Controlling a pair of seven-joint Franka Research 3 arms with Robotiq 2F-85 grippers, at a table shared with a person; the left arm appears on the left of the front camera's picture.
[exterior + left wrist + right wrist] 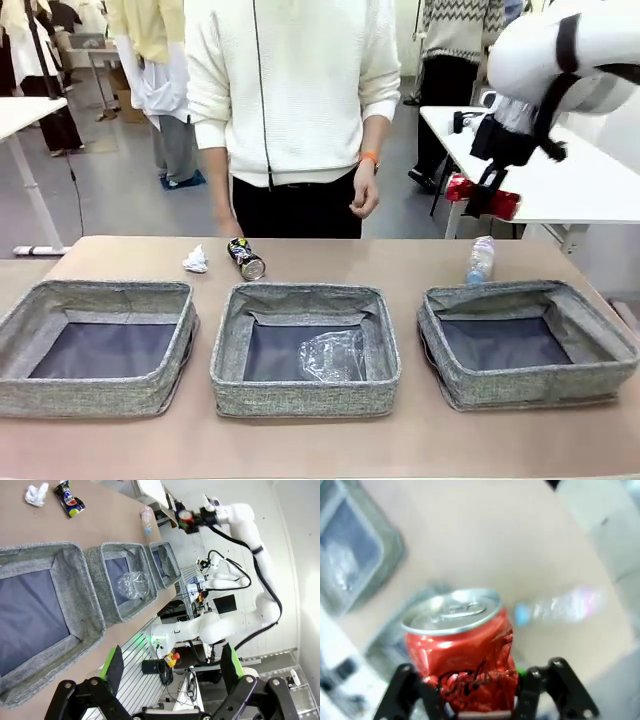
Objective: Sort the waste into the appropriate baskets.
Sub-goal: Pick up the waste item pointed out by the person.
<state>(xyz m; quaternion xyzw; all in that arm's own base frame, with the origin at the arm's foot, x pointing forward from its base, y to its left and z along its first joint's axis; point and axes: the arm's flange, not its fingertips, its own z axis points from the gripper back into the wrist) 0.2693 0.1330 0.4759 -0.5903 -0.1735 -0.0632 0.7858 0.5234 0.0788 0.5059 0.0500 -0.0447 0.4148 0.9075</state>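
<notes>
A: Nearest us, the left claw (171, 661) hangs released, nothing between its fingers. No trouble there.
B: And the baskets?
A: The clear cup (333, 355) lies in the middle basket (305, 395). If a can is dropped in with that plastic, I'd say the sort is spoiled.
B: Farther back?
A: The bottle (481, 260) lies on its side on the surface (330, 255), just behind the far rim of the right basket (520, 385). High above it, the right claw (478, 190) is clenched on the crumpled red can (505, 203). Released from that height, the can could bounce off the rim or knock the bottle.
</notes>
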